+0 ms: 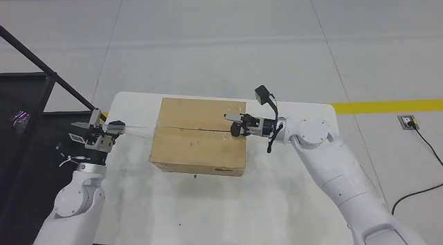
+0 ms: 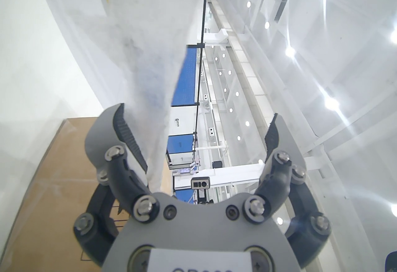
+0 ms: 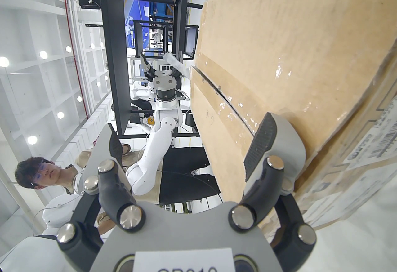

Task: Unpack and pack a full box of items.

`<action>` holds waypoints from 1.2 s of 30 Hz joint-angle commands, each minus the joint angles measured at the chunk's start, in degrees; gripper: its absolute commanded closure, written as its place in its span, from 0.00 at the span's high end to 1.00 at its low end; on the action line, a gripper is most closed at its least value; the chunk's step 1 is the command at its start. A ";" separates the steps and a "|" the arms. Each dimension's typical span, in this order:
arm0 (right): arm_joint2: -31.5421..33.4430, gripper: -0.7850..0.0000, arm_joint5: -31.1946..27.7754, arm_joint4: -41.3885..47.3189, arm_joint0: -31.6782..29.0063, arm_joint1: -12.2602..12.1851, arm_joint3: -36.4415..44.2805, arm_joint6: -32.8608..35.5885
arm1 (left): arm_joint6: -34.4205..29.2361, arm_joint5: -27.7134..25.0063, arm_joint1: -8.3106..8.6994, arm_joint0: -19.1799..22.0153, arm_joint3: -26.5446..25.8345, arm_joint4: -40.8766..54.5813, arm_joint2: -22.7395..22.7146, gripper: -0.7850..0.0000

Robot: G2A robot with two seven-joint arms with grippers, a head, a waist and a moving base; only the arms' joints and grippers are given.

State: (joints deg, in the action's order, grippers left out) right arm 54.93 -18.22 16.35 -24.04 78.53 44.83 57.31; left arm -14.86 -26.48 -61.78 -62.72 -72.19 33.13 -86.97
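Brown cardboard dominates the top view: the box (image 1: 199,134) sits closed at the middle of the white table (image 1: 277,196), its two flaps meeting along a seam (image 1: 194,129) that runs from side to side. The left gripper (image 1: 111,129) hangs off the box's left end, over the table's edge. A pale, see-through tape strip (image 1: 135,129) stretches from it to the box at the level of the seam. The right gripper (image 1: 232,124) is over the box's right end, at the seam.

From the left wrist, the left gripper (image 2: 197,118) has its fingers spread wide and pinches nothing. The tape strip (image 2: 149,68) lies against the ribbed pad of one of the fingers (image 2: 128,136) and runs away from the camera; the other finger stands well apart from it. A corner of the box (image 2: 55,161) shows beside that tape-side finger.

From the right wrist, the right gripper (image 3: 189,127) is also spread wide and holds nothing. One of its fingers (image 3: 263,136) is over the box (image 3: 279,37), just beside the seam (image 3: 217,93), where glossy clear tape covers the joint; the other finger is off the box's side. Beyond the far end of the box the left gripper (image 3: 158,68) is seen, with the tape strip (image 3: 178,62) reaching from it to the box's edge.
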 commanded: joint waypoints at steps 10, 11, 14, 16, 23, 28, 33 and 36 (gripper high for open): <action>0.53 1.00 -0.50 -0.26 -1.80 -0.25 3.22 -1.46 | 2.61 1.29 0.00 -4.16 -9.14 -4.19 -3.10 1.00; 0.80 1.00 -0.87 -0.26 -2.37 -0.39 4.50 -1.33 | 2.93 1.37 -0.04 -4.41 -9.54 -4.42 -3.21 1.00; 1.99 1.00 -2.04 0.38 -4.18 -0.86 8.08 -0.95 | 3.89 1.69 -0.15 -4.87 -10.12 -5.71 -3.51 1.00; 2.59 1.00 -1.84 0.18 -5.16 -1.15 9.85 -1.05 | 4.44 1.87 -0.25 -5.05 -10.04 -6.49 -3.53 1.00; 2.71 1.00 1.72 -3.66 -6.39 -1.46 12.40 -5.16 | 5.22 1.50 -0.65 -5.49 -8.90 -8.31 -3.28 1.00; 3.14 1.00 0.27 -2.21 -6.95 -1.31 13.09 -6.30 | 5.56 1.44 -0.90 -5.53 -7.90 -8.88 -3.39 1.00; 4.56 1.00 -2.99 0.72 -7.96 -1.45 13.94 -5.66 | 5.34 1.52 -1.12 -5.28 -6.95 -8.76 -3.59 1.00; 5.48 1.00 -3.94 2.70 -8.65 -1.52 14.37 -5.82 | 5.21 1.65 -1.28 -5.13 -6.51 -8.86 -3.52 1.00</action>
State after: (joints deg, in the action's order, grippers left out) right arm 60.07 -21.96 18.65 -32.51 77.05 59.20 51.78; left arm -9.62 -24.89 -63.01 -67.92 -78.86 24.33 -90.54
